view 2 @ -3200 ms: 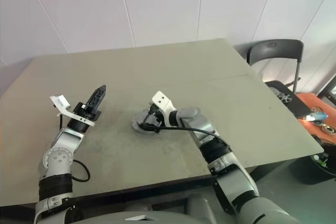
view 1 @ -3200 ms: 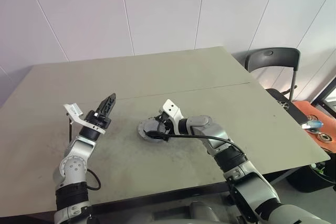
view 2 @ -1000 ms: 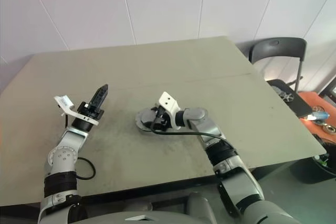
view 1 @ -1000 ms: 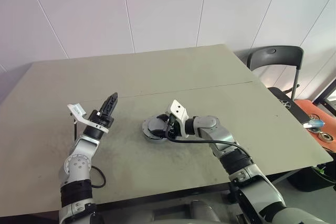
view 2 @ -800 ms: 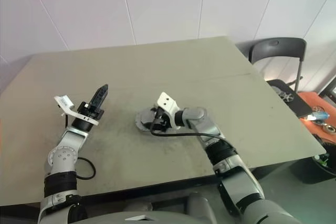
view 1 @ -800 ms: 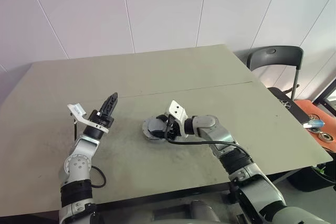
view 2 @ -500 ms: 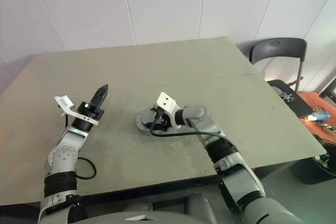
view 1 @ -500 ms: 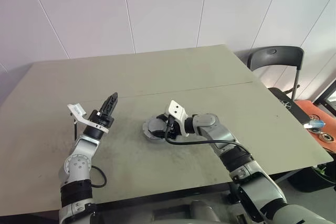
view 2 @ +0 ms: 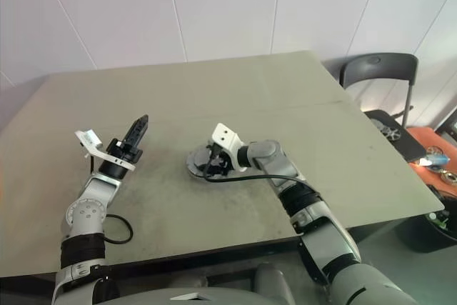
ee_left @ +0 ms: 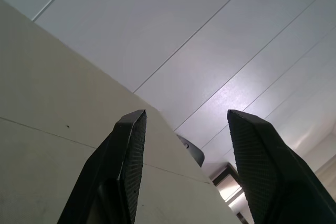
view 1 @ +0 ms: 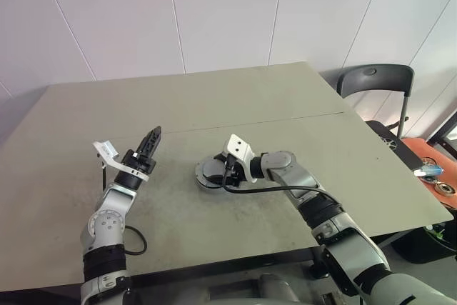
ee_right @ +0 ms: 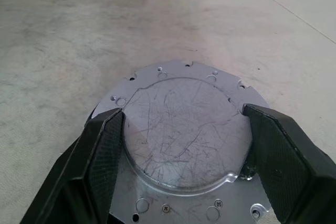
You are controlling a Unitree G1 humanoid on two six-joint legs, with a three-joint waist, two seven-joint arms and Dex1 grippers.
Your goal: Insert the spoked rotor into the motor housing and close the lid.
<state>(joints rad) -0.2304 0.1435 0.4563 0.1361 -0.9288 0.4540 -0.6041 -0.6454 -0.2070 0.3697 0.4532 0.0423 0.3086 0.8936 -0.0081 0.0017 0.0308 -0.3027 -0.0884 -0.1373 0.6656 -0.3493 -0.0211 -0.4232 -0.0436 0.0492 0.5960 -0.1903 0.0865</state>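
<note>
The lid (ee_right: 181, 129), a grey scratched metal disc with small holes around its rim, lies flat on the table just right of centre (view 1: 207, 174). My right gripper (ee_right: 181, 111) reaches over it from the right, its two black fingers pressed against opposite sides of the raised round middle. A thick round body under the lid raises it off the table. The motor housing and the spoked rotor are hidden. My left gripper (view 1: 151, 136) hangs above the table's left side, pointing up and forward, open and empty (ee_left: 186, 114).
The grey-green table (view 1: 285, 105) has a seam running across it behind the lid. A black chair (view 1: 371, 80) stands past the table's far right corner. An orange surface with small parts (view 1: 432, 173) lies off the right edge.
My right wrist has turned a little while staying on the lid. The lid and the left arm have kept still.
</note>
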